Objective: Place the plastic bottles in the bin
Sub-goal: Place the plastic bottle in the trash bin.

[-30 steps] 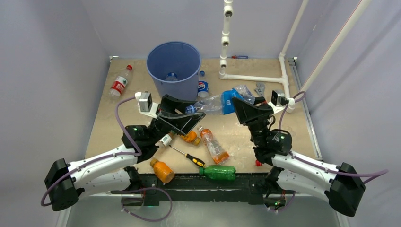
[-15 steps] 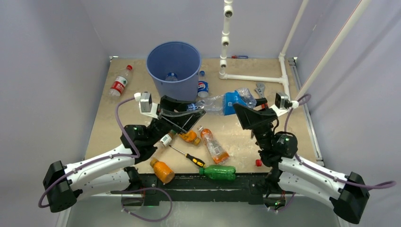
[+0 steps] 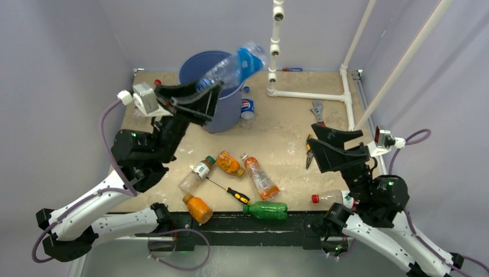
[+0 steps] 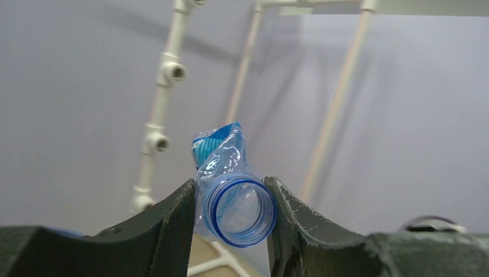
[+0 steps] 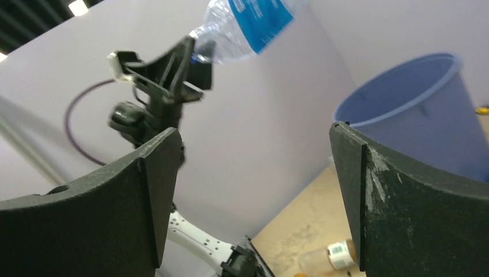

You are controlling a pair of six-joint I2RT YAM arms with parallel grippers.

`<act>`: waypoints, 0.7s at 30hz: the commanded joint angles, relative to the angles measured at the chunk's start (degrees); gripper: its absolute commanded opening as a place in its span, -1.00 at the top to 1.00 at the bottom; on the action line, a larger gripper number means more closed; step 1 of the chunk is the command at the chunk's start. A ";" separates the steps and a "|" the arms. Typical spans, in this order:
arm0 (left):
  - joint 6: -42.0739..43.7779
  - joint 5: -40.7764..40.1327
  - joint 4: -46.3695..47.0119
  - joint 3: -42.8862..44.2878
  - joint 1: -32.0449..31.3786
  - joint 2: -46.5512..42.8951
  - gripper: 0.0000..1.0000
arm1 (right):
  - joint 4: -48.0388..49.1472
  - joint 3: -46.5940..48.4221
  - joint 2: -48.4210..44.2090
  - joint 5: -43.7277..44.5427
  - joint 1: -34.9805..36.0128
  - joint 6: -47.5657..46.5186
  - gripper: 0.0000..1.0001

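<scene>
Left tool [image 3: 203, 95] grips a crumpled bottle [image 3: 233, 64] by its neck, high at the bin [image 3: 228, 112] rim, probably ready for release; right tool [image 3: 312, 145] gapes empty.

No lettering or number is legible in any view. One mark is recognisable: a round red, white and blue emblem on the blue label of the small bottle [image 3: 247, 107], which lies on the counter [image 3: 282, 124] just beside the bin [image 3: 188, 72]. The clear bottle [image 3: 235, 64] in the left pincer [image 4: 229, 182] has a blue label with blurred print. The green-capped bottle [image 3: 196, 175] has a white label with marks too small to read.
</scene>
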 commanded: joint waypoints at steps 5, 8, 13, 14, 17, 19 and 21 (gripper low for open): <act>24.12 -34.50 -24.93 21.81 1.37 16.74 1.00 | -22.29 -1.49 -6.92 10.39 0.17 -3.58 -0.98; 23.61 -34.08 -29.34 26.38 4.99 21.81 1.00 | -23.20 -1.60 -6.20 10.94 0.20 -3.79 -0.98; 17.16 -26.11 -35.68 30.81 16.84 28.63 1.00 | -22.22 -2.67 -4.81 11.19 0.21 -3.64 -0.98; 16.92 -24.69 -35.06 30.92 18.25 29.93 1.00 | -21.93 -3.06 -4.64 11.03 0.18 -3.49 -0.98; 15.54 -20.86 -35.82 33.79 20.93 35.05 1.00 | -21.54 -3.70 -3.99 10.23 0.18 -3.05 -0.98; 13.31 -17.44 -37.71 36.76 21.79 38.92 1.00 | -21.66 -3.81 -3.54 10.00 0.18 -3.00 -0.98; 12.40 -14.88 -39.20 39.48 21.91 42.04 1.00 | -22.16 -3.70 -3.30 9.99 0.19 -2.91 -0.98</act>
